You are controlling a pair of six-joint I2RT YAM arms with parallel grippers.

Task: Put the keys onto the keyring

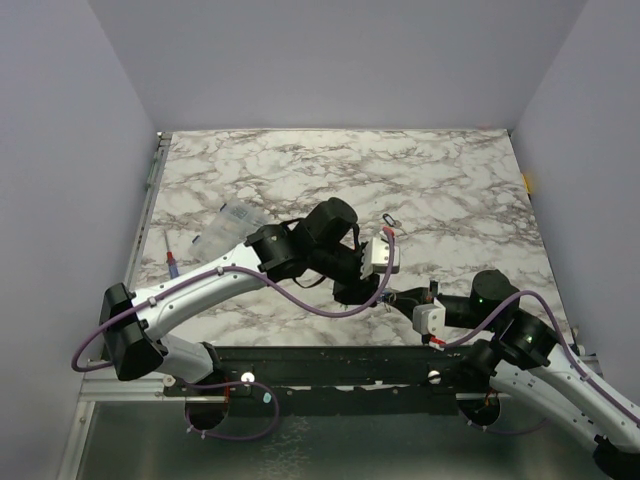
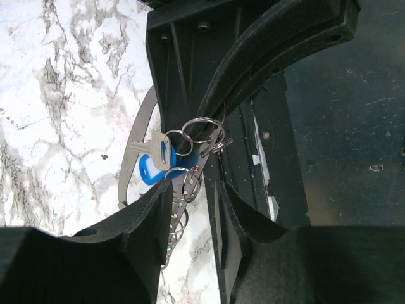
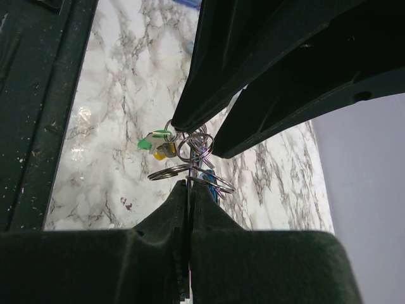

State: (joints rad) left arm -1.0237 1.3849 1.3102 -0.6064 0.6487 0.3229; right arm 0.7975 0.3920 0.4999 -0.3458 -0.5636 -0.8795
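Keys hang in a bunch of metal split rings (image 2: 201, 130) above the table. The blue key (image 2: 154, 168) shows in the left wrist view. The green key (image 3: 147, 143) and the yellow key (image 3: 166, 151) show in the right wrist view. My right gripper (image 3: 190, 182) is shut on one thin metal ring of the bunch. My left gripper (image 2: 195, 190) has its jaws apart, with rings lying against its left finger. A pale curved band, the keyring (image 2: 134, 149), hangs beside the blue key. Both grippers (image 1: 385, 296) meet at the table's near middle.
A clear plastic box (image 1: 225, 232) and a red-and-blue tool (image 1: 172, 263) lie at the left. A key with a dark-rimmed tag (image 1: 390, 220) lies just beyond the grippers. The dark base rail (image 1: 330, 365) runs along the near edge under the arms.
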